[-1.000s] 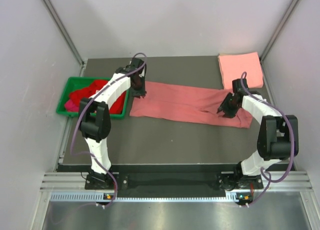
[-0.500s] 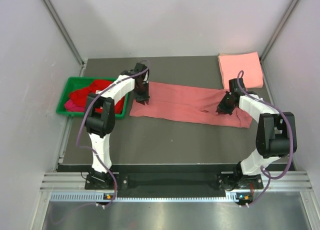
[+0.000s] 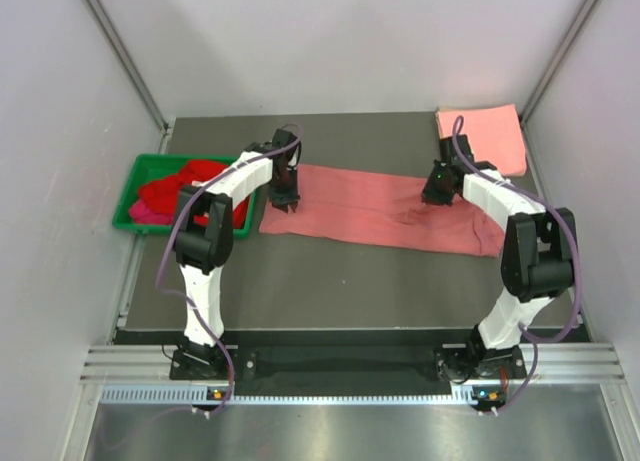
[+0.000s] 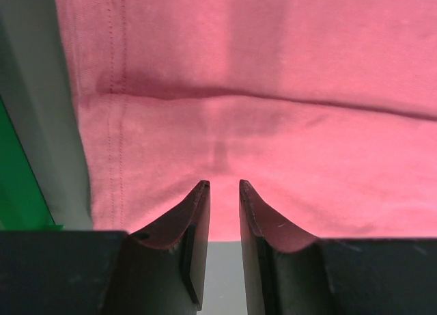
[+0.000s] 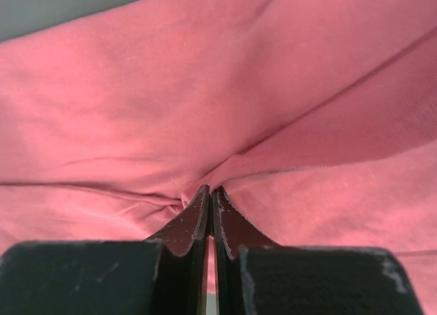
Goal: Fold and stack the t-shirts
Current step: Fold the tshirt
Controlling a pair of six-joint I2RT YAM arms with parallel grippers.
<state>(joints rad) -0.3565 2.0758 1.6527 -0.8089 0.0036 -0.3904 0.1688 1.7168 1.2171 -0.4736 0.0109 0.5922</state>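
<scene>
My right gripper [image 5: 210, 188] has its fingers pressed together on a small ridge of the rose shirt [image 5: 136, 89], and creases in the cloth run in toward the tips from both sides. From above, that gripper [image 3: 437, 193] sits on the far edge of the shirt near its right end. My left gripper [image 4: 224, 184] has its fingers a narrow slit apart. The tips are over the shirt's [image 4: 273, 89] edge, just inside a stitched hem, and I see no cloth between them, so I read it as slightly spread and holding nothing. A dark crease crosses the fabric ahead of the tips. A strip of table [image 4: 54, 124] and a sliver of green bin [image 4: 20, 192] show to the left. From overhead, the left gripper [image 3: 284, 203] is at the shirt's left end. The rose shirt [image 3: 360, 209] lies stretched out as a long band across the middle of the table [image 3: 340, 281], between the two grippers. A salmon shirt [image 3: 482, 139] lies folded square at the far right corner, just beyond the right arm. The bin [image 3: 128, 206] stands at the left edge with a red shirt [image 3: 185, 186] heaped inside.
</scene>
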